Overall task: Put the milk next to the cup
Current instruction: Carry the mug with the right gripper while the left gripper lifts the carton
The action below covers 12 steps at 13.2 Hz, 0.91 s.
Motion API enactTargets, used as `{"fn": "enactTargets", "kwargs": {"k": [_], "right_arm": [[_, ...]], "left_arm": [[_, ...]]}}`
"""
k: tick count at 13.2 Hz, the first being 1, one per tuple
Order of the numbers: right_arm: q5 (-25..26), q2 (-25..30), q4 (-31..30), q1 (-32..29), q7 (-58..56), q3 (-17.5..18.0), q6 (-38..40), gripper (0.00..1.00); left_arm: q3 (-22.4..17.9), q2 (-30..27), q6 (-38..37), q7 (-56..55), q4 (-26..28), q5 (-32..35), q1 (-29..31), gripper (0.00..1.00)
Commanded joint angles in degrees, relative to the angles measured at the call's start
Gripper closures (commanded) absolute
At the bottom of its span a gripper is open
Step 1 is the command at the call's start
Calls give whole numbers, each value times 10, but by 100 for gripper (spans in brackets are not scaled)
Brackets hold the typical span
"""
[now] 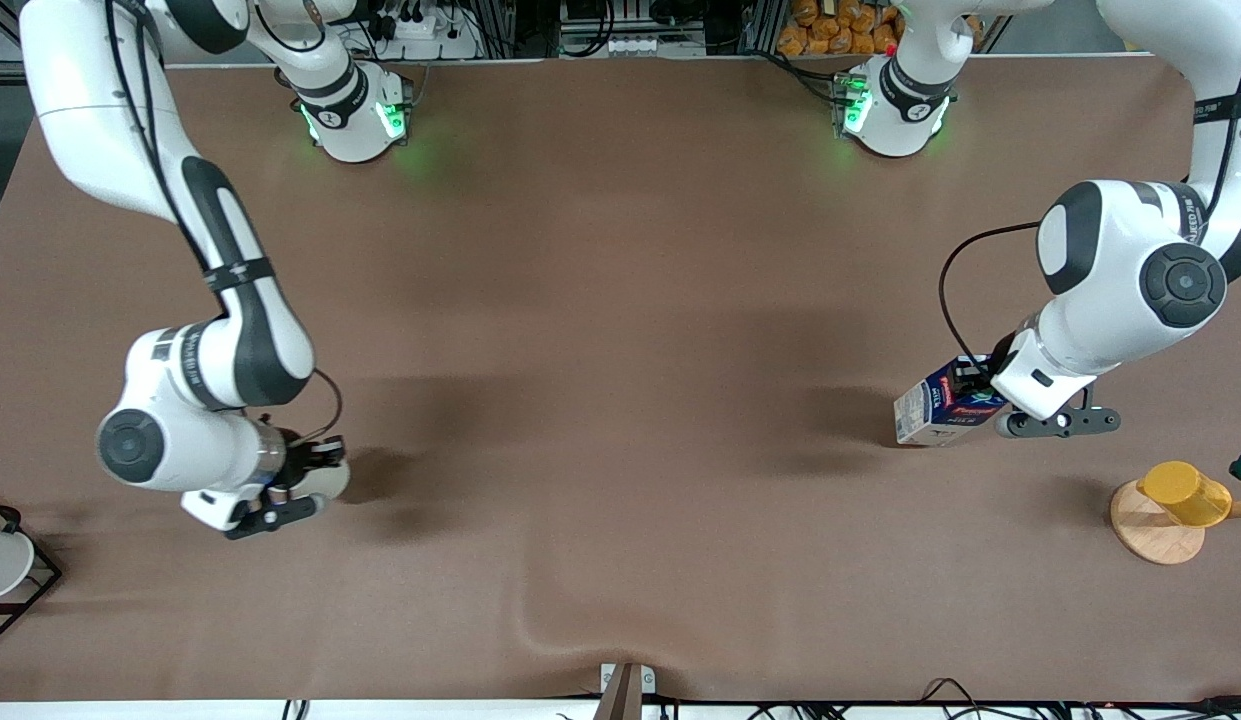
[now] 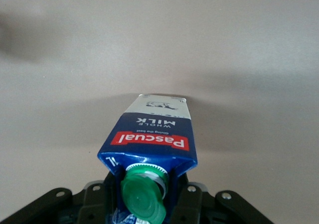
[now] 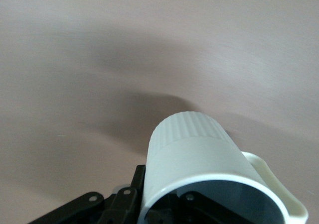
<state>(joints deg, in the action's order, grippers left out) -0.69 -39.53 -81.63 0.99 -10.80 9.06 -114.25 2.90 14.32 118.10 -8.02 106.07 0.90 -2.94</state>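
Note:
The milk [image 1: 942,405] is a dark blue carton with a green cap, toward the left arm's end of the table. My left gripper [image 1: 972,383] is shut on its top; in the left wrist view the fingers [image 2: 189,196] flank the milk [image 2: 154,134] at its cap. I cannot tell whether its base touches the table. The cup [image 1: 332,480] is light grey and sits toward the right arm's end, well apart from the milk. My right gripper [image 1: 315,465] is shut on the cup's [image 3: 189,144] wall, with one finger [image 3: 141,180] outside it.
A yellow cup [image 1: 1185,492] on a round wooden base [image 1: 1152,535] stands near the left arm's end, nearer the front camera than the milk. A white cup in a black wire rack [image 1: 35,590] is at the right arm's end. The brown cloth has a ripple [image 1: 545,632] near the front edge.

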Motion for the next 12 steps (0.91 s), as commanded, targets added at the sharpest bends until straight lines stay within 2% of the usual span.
{"fn": "enactTargets", "kwargs": {"k": [1, 4, 7, 9, 12], "right_arm": [[-10, 1, 34, 13, -2, 7, 6, 100], [-10, -3, 41, 94, 111, 6, 3, 100], [-5, -11, 52, 183, 144, 3, -18, 100], [-7, -36, 60, 221, 226, 4, -36, 100], [-6, -89, 82, 264, 323, 3, -108, 100]], "left_arm": [[11, 0, -46, -7, -42, -2, -2, 54], [25, -4, -66, -9, -64, -2, -1, 54], [32, -3, -76, -9, -79, -2, -2, 54], [39, -1, -75, -30, -80, -2, -8, 54], [40, 4, -76, -47, -79, -2, -13, 54]]}}
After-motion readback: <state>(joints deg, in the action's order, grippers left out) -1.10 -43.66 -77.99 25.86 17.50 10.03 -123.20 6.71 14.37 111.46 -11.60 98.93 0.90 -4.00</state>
